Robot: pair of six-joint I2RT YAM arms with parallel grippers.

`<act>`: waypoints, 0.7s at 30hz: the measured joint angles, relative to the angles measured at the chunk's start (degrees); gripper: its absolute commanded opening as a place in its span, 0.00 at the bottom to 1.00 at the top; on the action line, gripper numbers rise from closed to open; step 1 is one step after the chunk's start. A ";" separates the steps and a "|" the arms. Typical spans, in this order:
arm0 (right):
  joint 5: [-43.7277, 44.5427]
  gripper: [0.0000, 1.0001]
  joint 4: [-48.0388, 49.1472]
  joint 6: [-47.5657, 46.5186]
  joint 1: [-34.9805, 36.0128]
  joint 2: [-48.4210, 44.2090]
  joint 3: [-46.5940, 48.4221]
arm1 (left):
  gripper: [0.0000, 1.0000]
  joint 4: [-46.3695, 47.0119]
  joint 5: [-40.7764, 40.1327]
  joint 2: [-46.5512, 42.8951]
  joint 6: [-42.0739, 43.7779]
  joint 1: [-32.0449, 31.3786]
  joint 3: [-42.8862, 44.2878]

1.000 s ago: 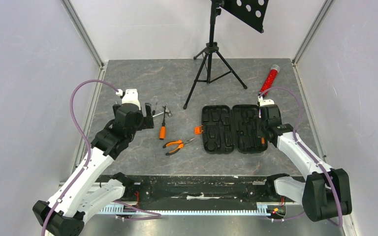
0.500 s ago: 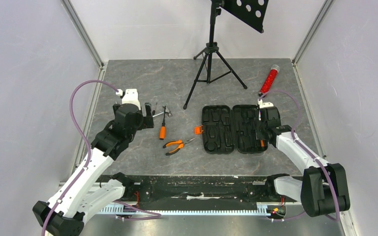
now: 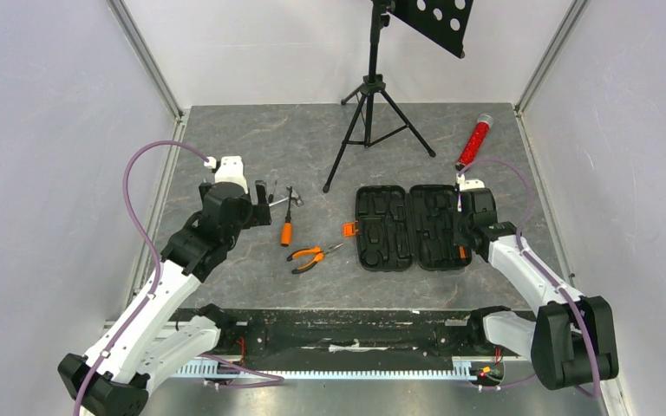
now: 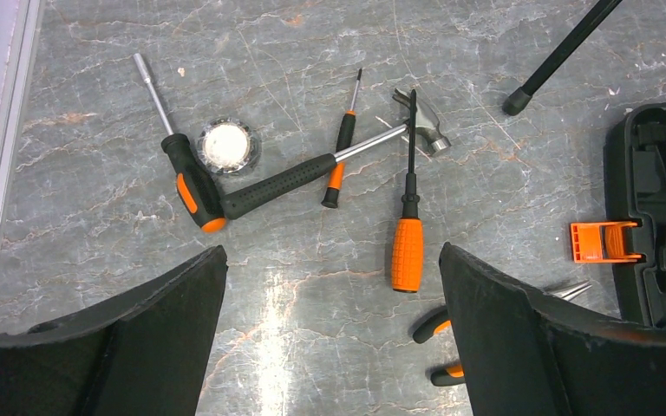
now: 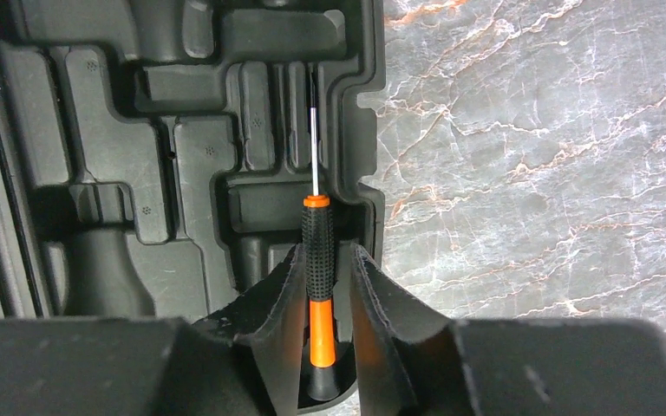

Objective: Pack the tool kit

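The black tool case lies open on the table, its orange latch at the left edge. My right gripper is over the right half. In the right wrist view my right gripper straddles a small black-and-orange screwdriver lying in a slot of the case. The jaws stand narrowly apart, with a gap on the right side. My left gripper is wide open and empty above the table. Beyond it lie a hammer, a big orange-handled screwdriver, a thin screwdriver and a nut driver. Pliers lie near the case.
A black tripod stand rises behind the case, one foot near the hammer head. A red glittery tube lies at the back right. A small white roll sits among the tools. Walls close in the table on three sides.
My right gripper has shifted slightly toward the near edge with the small screwdriver, settling it at the case's right side. The left arm has not moved.
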 measured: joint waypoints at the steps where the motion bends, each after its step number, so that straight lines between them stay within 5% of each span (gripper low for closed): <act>1: -0.02 0.23 -0.26 0.07 -0.04 -0.22 0.00 | 0.97 0.00 0.00 0.00 0.00 0.00 0.00; 21: -3.08 0.06 -5.18 0.42 -1.42 -0.87 0.33 | 0.96 -0.02 0.02 -0.02 0.02 0.00 -0.31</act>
